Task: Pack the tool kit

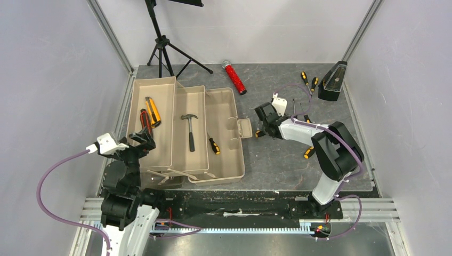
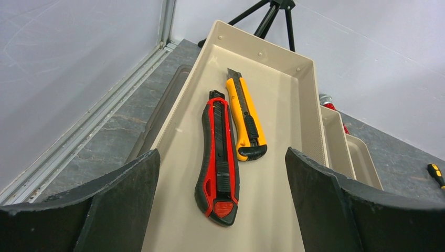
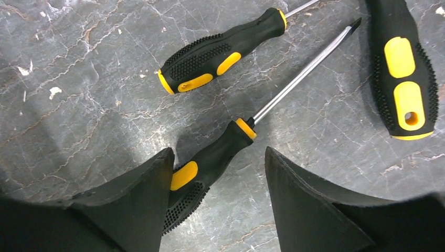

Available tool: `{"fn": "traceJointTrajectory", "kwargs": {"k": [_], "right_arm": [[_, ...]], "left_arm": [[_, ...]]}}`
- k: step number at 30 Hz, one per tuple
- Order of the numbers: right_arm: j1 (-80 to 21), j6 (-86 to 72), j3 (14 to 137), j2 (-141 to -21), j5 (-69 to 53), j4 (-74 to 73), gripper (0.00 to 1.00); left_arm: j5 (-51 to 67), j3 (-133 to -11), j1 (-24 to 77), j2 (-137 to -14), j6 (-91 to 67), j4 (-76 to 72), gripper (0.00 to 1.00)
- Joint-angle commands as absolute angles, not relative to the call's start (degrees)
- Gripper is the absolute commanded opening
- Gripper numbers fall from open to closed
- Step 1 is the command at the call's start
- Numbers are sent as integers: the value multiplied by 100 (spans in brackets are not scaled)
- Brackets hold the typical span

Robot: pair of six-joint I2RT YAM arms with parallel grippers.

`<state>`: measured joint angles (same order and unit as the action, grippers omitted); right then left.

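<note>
The tan toolbox [image 1: 230,160] lies open with its trays folded out. The left tray [image 2: 273,79] holds a red utility knife [image 2: 218,157] and an orange utility knife [image 2: 244,115]. The small hammer [image 1: 190,130] lies in the middle tray, and a black-orange screwdriver [image 1: 214,145] in the main box. My left gripper [image 1: 141,140] is open and empty above the near end of the left tray, over the red knife. My right gripper [image 3: 218,173] is open, low over the table, straddling a screwdriver's handle [image 3: 210,160], which lies against its left finger [image 3: 141,199].
More screwdrivers lie loose on the table [image 3: 220,52] [image 3: 404,68], with others at the back right [image 1: 305,80] and near the right arm [image 1: 309,152]. A red glittery cylinder [image 1: 234,78], a black metronome [image 1: 331,80] and a tripod [image 1: 162,50] stand at the back.
</note>
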<state>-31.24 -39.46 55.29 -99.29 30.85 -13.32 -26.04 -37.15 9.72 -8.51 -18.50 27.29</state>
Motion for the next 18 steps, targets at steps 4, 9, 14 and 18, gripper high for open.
{"fn": "traceJointTrajectory", "kwargs": {"k": [4,9,14,18], "right_arm": [[-3075,-4342,4906,-9742,2810,-1349,56],[-3076,-4541,4161,-9136,2690,-1417,50],[-3076,-4641,3521,-8393,2375,-1501,45],[-3076,-4669,3142,-7788,2249,-1620,36]], "left_arm": [[-2681,-3700,940,-756,-1661,2524,94],[-2681,-3705,940,-738,-1661,2526,94],[-2672,-3713,940,-731,-1659,2536,94],[-2676,-3715,940,-733,-1661,2536,94]]}}
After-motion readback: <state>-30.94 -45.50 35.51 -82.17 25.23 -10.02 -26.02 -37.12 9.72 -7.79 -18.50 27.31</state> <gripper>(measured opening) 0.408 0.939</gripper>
